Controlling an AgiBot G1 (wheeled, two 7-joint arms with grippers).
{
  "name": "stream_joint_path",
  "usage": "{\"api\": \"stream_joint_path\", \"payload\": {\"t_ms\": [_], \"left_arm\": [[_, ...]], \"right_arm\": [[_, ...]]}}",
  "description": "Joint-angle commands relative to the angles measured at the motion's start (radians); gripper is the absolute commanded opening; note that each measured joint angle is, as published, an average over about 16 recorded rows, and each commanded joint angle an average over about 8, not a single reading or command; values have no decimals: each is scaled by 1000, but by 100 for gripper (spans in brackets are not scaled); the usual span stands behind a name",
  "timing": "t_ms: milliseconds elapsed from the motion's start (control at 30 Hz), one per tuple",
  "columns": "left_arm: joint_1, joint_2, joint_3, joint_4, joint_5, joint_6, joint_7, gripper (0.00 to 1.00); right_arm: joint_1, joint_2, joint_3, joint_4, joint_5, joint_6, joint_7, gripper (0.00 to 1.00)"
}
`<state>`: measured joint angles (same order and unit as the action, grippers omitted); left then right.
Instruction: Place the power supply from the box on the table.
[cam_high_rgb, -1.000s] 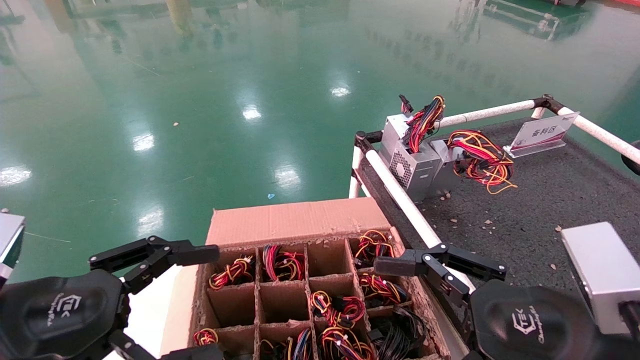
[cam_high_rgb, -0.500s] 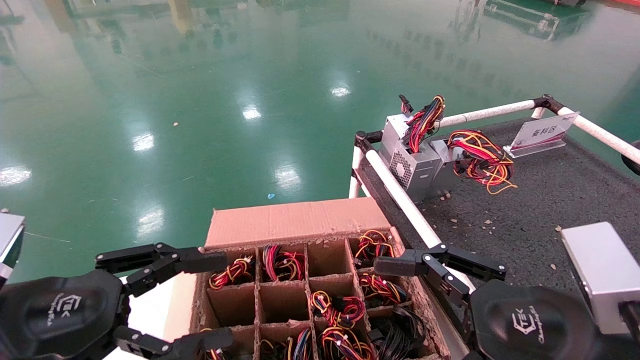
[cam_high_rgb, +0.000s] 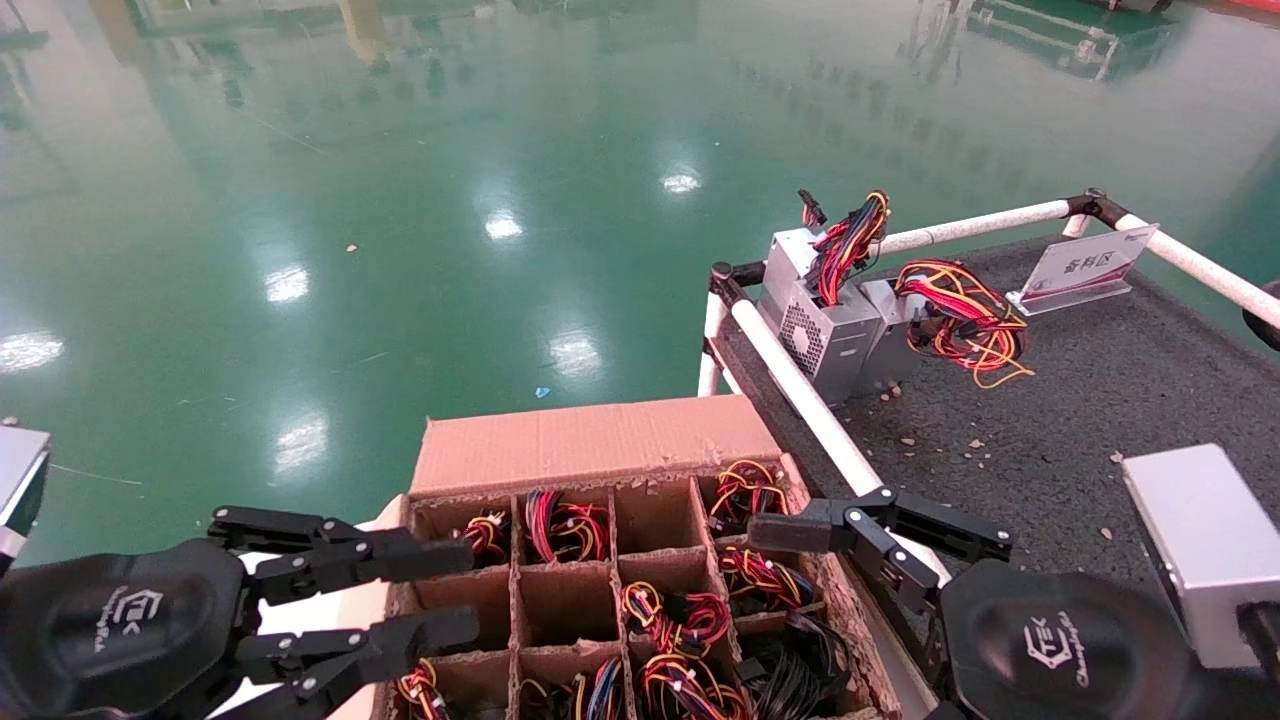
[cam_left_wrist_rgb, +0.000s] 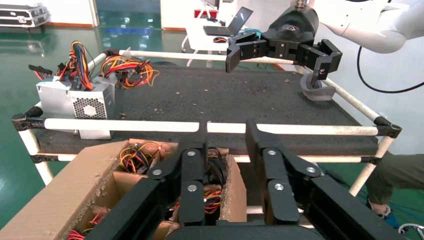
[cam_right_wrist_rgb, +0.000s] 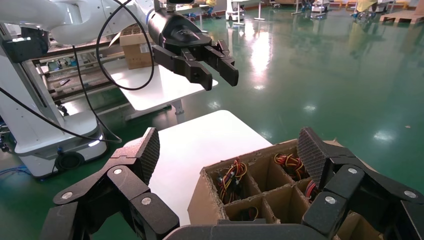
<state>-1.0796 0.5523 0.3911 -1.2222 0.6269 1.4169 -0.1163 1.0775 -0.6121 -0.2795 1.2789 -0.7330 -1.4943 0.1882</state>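
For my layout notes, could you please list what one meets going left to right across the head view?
left gripper → box → right gripper → power supplies standing on the table → white sign

This is a factory or industrial test hall. A wide, glossy green floor (cam_high_rgb: 400, 200) of the poured workshop kind mirrors rows of ceiling lights. The table (cam_high_rgb: 1100, 400) is a work cart with white tube rails (cam_high_rgb: 800, 400) and black joints, topped in rough dark matting and carrying a small placard (cam_high_rgb: 1085, 268). Beside it stands a box (cam_high_rgb: 590, 440) with frayed dividers, its cells packed with wired power supplies, like parts stock. The wrist views show white benches (cam_right_wrist_rgb: 165, 90), a laptop (cam_left_wrist_rgb: 232, 25) on a desk, stacked cartons (cam_right_wrist_rgb: 135, 47), flight cases (cam_left_wrist_rgb: 22, 14), pallets (cam_right_wrist_rgb: 400, 17) and a wheeled robot base (cam_right_wrist_rgb: 50, 140) trailing cables.
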Motion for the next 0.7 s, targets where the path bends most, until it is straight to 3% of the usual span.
{"api": "stream_joint_path", "payload": {"t_ms": [33, 433, 467, 700], "left_arm": [[0, 0, 0, 0, 0, 0, 0, 0], [0, 0, 0, 0, 0, 0, 0, 0], [0, 0, 0, 0, 0, 0, 0, 5], [0, 0, 0, 0, 0, 0, 0, 92]], "right_arm": [[0, 0, 0, 0, 0, 0, 0, 100], [0, 0, 0, 0, 0, 0, 0, 100], [0, 0, 0, 0, 0, 0, 0, 100], [-1, 0, -1, 0, -1, 0, 0, 100]]}}
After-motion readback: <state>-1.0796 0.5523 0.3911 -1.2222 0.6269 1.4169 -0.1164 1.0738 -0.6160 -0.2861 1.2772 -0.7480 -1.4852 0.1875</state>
